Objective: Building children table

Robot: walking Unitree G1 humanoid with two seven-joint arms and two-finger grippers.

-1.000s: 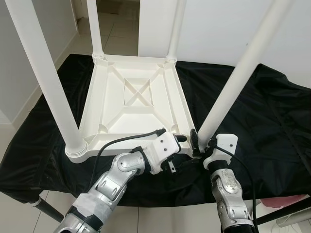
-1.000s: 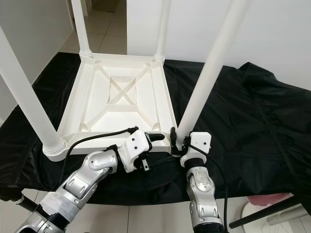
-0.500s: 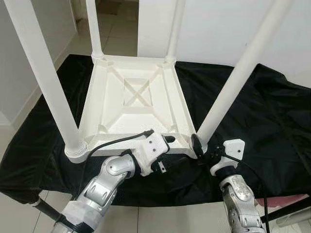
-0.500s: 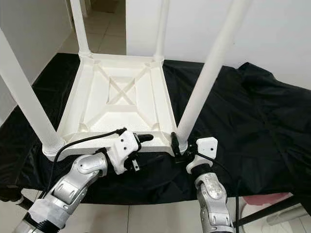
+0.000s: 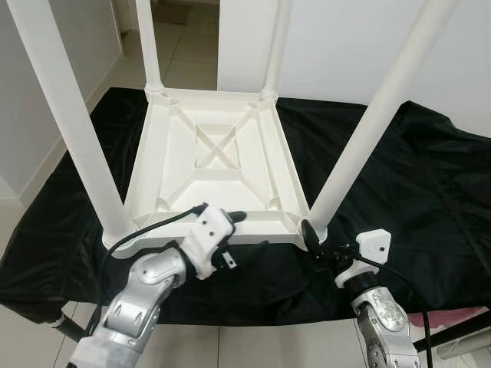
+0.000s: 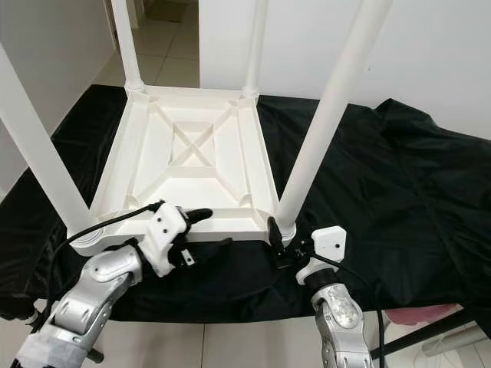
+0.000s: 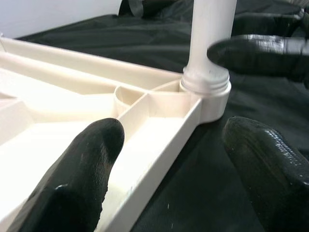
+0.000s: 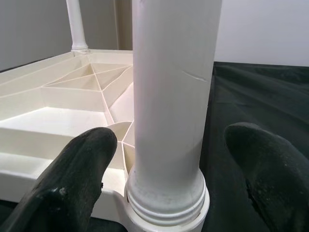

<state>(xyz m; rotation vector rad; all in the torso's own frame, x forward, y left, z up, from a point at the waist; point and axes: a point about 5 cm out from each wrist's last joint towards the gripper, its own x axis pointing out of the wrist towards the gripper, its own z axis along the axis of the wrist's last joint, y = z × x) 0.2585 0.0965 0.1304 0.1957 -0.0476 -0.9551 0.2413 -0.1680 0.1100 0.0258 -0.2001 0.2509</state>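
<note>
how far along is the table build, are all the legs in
Done: the white tabletop lies upside down on the black cloth with a leg standing in each of its four corners. In hand: the right gripper is open by the base of the near right leg, not clamping it; the left gripper is open over the near rim. Left: whether the legs are tight cannot be told, and the table is not yet turned upright.

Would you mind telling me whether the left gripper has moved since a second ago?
Yes. The left gripper has slid to the robot's left along the near edge of the upturned table, away from the near right leg.
</note>
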